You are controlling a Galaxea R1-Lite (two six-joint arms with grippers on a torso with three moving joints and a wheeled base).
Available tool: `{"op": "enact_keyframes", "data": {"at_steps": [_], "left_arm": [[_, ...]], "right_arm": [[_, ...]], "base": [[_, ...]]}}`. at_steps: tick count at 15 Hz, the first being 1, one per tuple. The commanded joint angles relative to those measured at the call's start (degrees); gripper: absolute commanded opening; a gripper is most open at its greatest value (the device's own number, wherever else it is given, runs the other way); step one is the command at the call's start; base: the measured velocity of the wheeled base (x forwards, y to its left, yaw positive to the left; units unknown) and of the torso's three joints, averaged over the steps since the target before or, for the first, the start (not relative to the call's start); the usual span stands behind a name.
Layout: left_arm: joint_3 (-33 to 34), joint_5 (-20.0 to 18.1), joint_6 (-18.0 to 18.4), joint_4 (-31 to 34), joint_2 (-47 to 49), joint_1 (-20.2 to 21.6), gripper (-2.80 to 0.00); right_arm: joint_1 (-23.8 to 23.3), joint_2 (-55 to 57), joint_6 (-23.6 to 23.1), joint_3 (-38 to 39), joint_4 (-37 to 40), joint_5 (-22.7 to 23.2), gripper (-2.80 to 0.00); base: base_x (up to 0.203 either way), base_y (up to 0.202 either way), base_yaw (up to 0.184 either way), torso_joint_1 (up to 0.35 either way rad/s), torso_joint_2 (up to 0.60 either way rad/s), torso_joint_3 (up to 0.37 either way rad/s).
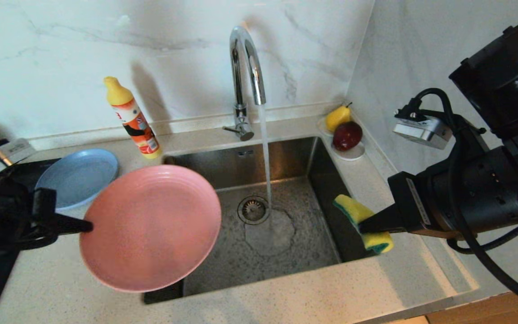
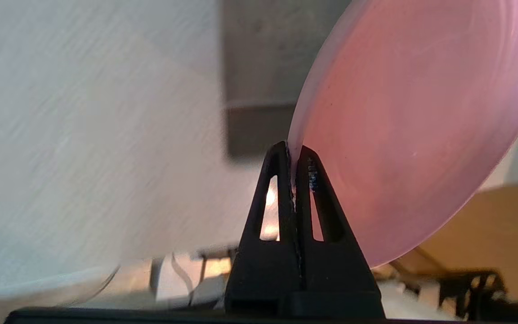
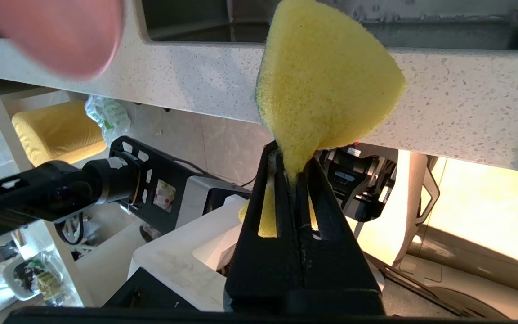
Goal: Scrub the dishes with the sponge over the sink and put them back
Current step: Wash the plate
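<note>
My left gripper [image 1: 86, 226] is shut on the rim of the round pink plate [image 1: 151, 227], holding it tilted above the sink's left edge; the clamped rim [image 2: 292, 155] shows in the left wrist view. A light-blue plate [image 1: 79, 175] lies on the counter behind it. On the right, my right gripper [image 1: 363, 227] is shut on the yellow sponge [image 1: 361, 221] with its green layer, just over the sink's right rim; the squeezed sponge [image 3: 322, 85] fills the right wrist view. The steel sink [image 1: 286, 189] lies between them, with water running from the tap [image 1: 246, 67] beside the drain [image 1: 253, 209].
An orange dish-soap bottle [image 1: 132, 119] with a yellow cap stands behind the sink's left corner. A white saucer [image 1: 351, 153] with a pear and a dark red fruit sits in the back right corner. Marble walls close the back and right.
</note>
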Motion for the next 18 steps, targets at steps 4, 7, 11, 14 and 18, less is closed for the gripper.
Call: {"op": "enact_keyframes", "data": {"at_steps": [4, 7, 11, 14, 18], "left_arm": [[-5.5, 9.2, -7.4, -7.4, 14.3, -13.7, -2.80], [-9.4, 11.0, -9.6, -8.4, 19.7, -17.1, -2.80], [-12.2, 13.3, -12.9, -13.7, 25.5, -21.8, -2.80], [-14.6, 15.0, -14.2, -14.0, 29.4, -25.0, -2.80], [-19.8, 17.7, -16.2, -14.0, 33.9, -28.5, -2.80]], "right_arm": [[0.0, -0.2, 0.2, 0.2, -1.9, 0.9, -2.80], [0.0, -0.1, 0.1, -0.1, -2.1, 0.9, -2.80], [-0.1, -0.3, 0.0, 0.4, -2.1, 1.7, -2.80], [-0.1, -0.3, 0.0, 0.7, -2.1, 1.7, -2.80], [-0.1, -0.2, 0.0, 1.1, -2.1, 2.1, -2.80]], "base": [[0.000, 0.000, 0.000, 0.000, 0.00, 0.000], [0.000, 0.000, 0.000, 0.000, 0.00, 0.000], [0.000, 0.000, 0.000, 0.000, 0.00, 0.000], [0.000, 0.000, 0.000, 0.000, 0.00, 0.000], [0.000, 0.000, 0.000, 0.000, 0.00, 0.000]]}}
